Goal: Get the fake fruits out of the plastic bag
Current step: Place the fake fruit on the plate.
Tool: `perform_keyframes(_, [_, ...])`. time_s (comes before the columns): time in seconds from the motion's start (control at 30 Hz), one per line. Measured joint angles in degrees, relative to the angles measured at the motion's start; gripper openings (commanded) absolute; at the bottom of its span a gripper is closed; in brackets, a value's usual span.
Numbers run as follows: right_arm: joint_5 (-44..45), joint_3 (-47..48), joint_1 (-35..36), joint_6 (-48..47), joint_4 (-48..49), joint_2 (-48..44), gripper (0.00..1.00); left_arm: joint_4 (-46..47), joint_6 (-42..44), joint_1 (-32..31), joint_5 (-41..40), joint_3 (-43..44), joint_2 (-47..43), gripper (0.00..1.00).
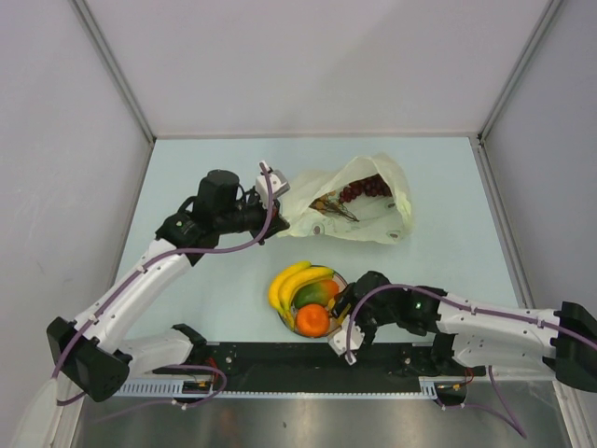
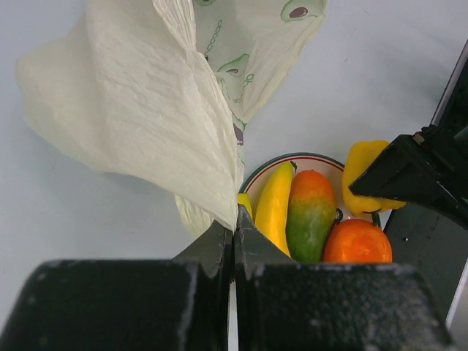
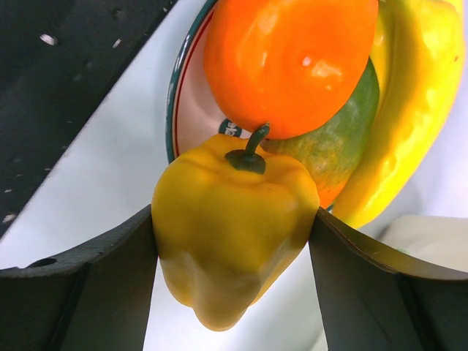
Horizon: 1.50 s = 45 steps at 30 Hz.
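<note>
You have banana bunch (image 1: 289, 280), mango (image 1: 315, 294), orange (image 1: 312, 320) on plate (image 2: 322, 162); right hand (image 1: 345, 313) clamps yellow pepper (image 3: 234, 219); grape bunch (image 1: 366, 189) remains in plastic bag (image 1: 373, 219), which left hand (image 2: 234, 245) pinches.

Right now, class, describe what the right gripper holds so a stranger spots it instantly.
Find the round white plate. Beside its right rim, the right gripper clamps a yellow pepper. Unlike the long banana, it is squat with a green stem.

Lab test booth: bare grey panel walls (image 1: 308, 56) enclosing pale table (image 1: 448, 187).
</note>
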Motion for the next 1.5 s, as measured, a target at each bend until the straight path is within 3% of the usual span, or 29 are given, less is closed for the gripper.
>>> perform_keyframes(0.53, [2.45,-7.67,0.96,-9.99,8.63,-4.74,0.41,0.52,-1.49,0.48,1.2,0.0,0.52,0.0])
perform_keyframes(0.8, [2.43,-11.15,1.11,-12.61,13.55,-6.12,0.48,0.92,-2.08,0.74,1.51,-0.02,0.94,0.0])
perform_keyframes(1.1, [1.9,-13.79,1.11,-13.09,18.86,-6.49,0.65,1.22,-2.95,0.85,1.66,-0.02,1.88,0.0])
perform_keyframes(1.23, [1.86,-14.84,1.11,-13.14,20.04,-7.72,0.87,1.29,-3.02,0.85,1.68,-0.02,2.01,0.0])
perform_keyframes(1.27, [1.81,-15.28,1.11,-13.14,20.26,-8.41,0.99,1.29,-3.04,0.85,1.75,-0.02,2.01,0.0])
perform_keyframes(1.5, [1.36,-17.27,1.11,-13.05,16.74,-16.76,1.0,1.38,-3.52,0.9,2.67,-0.02,2.75,0.0])
